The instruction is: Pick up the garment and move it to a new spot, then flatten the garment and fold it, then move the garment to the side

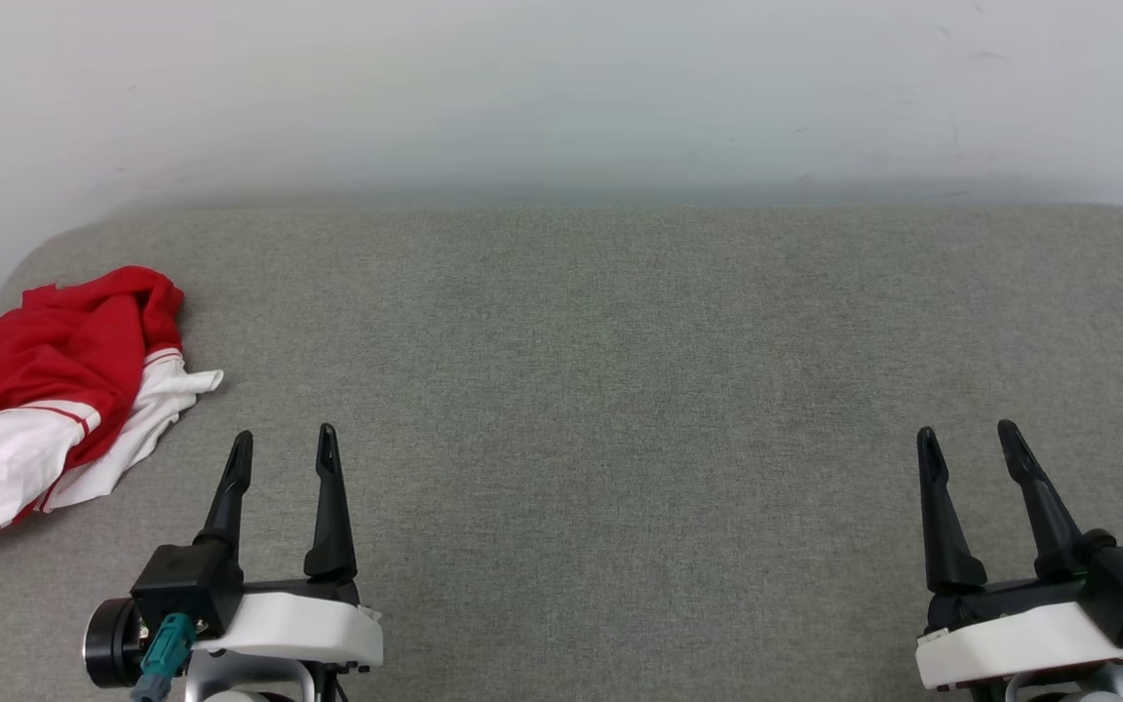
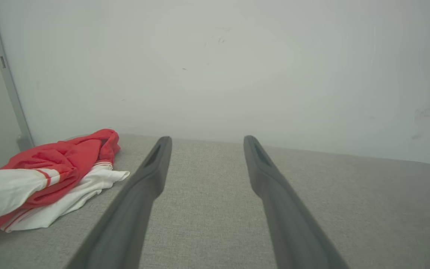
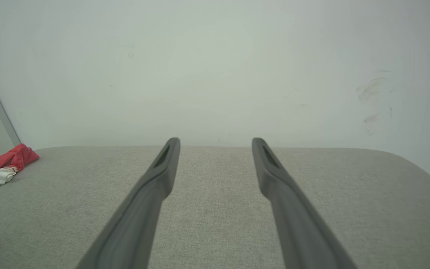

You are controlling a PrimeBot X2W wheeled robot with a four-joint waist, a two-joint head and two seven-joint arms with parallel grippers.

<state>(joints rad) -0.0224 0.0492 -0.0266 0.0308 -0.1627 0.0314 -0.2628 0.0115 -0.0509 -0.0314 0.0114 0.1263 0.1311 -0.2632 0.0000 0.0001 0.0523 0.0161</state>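
Two sets of fingers are spread wide and hold nothing: your left fingers [image 1: 330, 497] and your right fingers [image 1: 940, 507], both well above the grey counter [image 1: 620, 390]. The red and white shirt [image 1: 45, 390] lies in a crumpled heap at the counter's left edge, near your left fingers, a bit ahead and to their left, and well apart from the right ones. Its long side slants from near-left to far-right, so I think your left arm should reach for it.
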